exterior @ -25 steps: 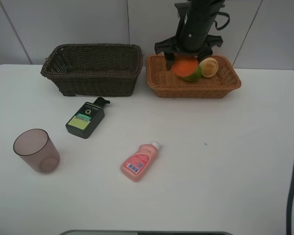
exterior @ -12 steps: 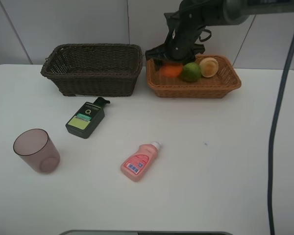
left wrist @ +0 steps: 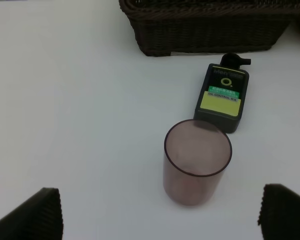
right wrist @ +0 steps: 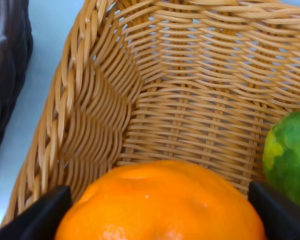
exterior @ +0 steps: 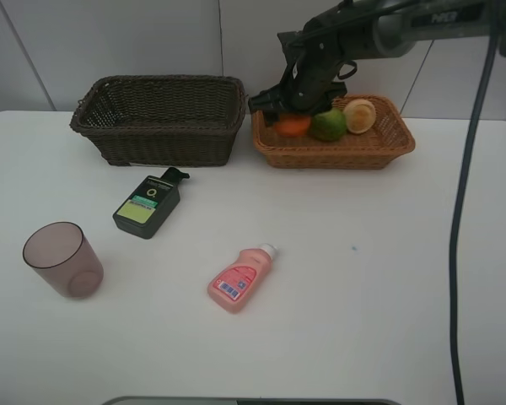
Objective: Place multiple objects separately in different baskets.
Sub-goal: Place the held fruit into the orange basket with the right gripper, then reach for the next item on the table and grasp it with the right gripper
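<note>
Currently, the right gripper stood over the left end of the light tan basket, in the upper right of the high view. A second earlier it had carried the orange above the green fruit. The orange had since come down and sat low against the basket's left wall, just beside the green fruit, with the peach further right.

In the right wrist view the jaws flanked the orange closely on both sides. Whether they still pinched it or had just let go could not be told.

The left gripper hung with its jaws spread wide above the purplish cup, holding nothing.

Consequence for the task:
- All three fruits occupied the tan basket; the fruit portion appeared complete once the orange was released.
- The dark brown basket, upper left of centre, showed no contents from this angle.
- Three items remained on the table: the cup at lower left, the dark green bottle just below the dark basket, and the pink bottle near centre. None had shifted.
- These three were probably intended for the dark basket.
</note>
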